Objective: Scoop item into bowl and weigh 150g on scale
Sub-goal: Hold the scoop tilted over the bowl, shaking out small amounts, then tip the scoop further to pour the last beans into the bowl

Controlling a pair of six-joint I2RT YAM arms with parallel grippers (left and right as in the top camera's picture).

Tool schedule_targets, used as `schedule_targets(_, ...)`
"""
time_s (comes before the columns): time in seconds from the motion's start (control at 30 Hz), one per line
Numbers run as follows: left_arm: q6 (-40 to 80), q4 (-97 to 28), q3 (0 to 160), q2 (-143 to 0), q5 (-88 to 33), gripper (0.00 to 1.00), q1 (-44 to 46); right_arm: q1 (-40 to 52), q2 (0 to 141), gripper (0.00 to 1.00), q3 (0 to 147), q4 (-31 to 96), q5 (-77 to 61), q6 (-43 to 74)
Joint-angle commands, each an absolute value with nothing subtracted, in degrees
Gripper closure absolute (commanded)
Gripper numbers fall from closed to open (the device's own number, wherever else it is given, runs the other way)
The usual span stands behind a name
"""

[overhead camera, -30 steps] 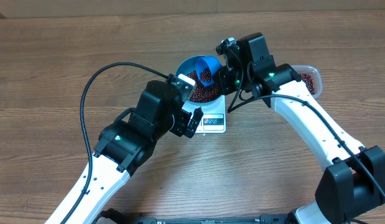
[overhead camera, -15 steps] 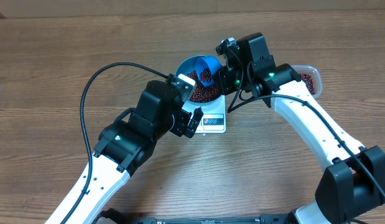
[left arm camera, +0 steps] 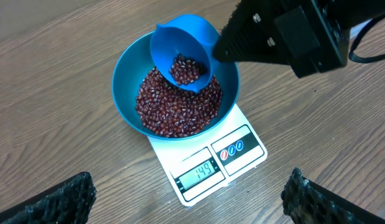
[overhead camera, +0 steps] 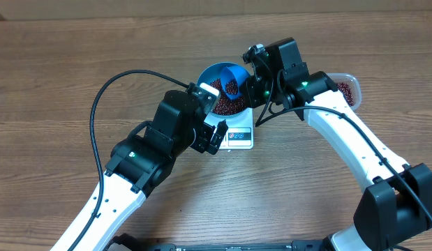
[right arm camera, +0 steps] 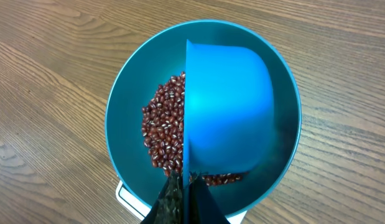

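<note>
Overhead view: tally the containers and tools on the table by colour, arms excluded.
Blue: 2 (bowl, scoop)
White: 1 (scale)
Clear: 1 (tub)
Total: 4

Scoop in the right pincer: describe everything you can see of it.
The scoop is a small blue, plastic-looking cup with a rounded back. The right pincer is shut on its handle end, holding it tilted over the blue bowl, inside the rim. Some red-brown beans lie in it. Whether it touches the pile below is unclear.
</note>
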State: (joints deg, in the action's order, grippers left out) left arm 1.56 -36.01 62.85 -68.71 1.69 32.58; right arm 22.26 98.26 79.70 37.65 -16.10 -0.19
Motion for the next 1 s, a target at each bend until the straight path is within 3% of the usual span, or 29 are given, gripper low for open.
schedule_targets(0.0,1.7,-36.0,64.3,-68.8,1.8,0.01,32.4,22.5,96.9,0.96,79.9,35.2,-15.1,-0.2)
schedule_targets(0.97,1.7,-36.2,64.3,-68.8,1.8,0.01,32.4,22.4,97.3,0.96,79.9,35.0,-14.2,1.5)
